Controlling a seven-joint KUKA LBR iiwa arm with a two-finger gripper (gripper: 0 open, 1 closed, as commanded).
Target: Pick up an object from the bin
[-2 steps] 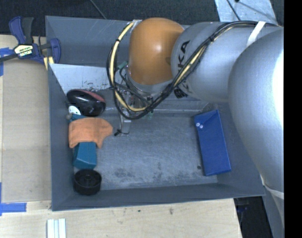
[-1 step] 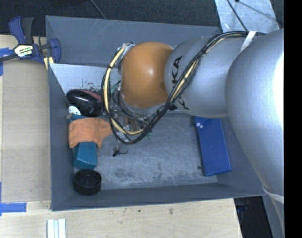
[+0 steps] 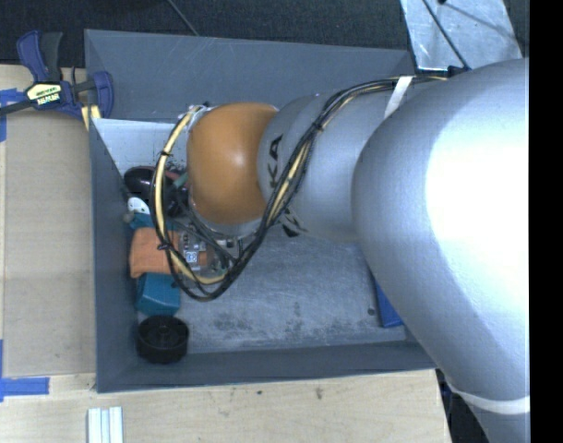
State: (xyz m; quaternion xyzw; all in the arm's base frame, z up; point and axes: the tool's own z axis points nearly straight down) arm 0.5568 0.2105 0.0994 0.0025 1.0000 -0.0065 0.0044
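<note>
Matt grey metal bin (image 3: 291, 326), floor scuffed — glossy orange wrist cover (image 3: 228, 160); smooth silver arm (image 3: 448, 201); matt black disc (image 3: 161, 338), lower left.

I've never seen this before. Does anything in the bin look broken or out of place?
Nothing stands out. The black round cap, teal block and orange piece just crowd the bin along its left wall.
</note>
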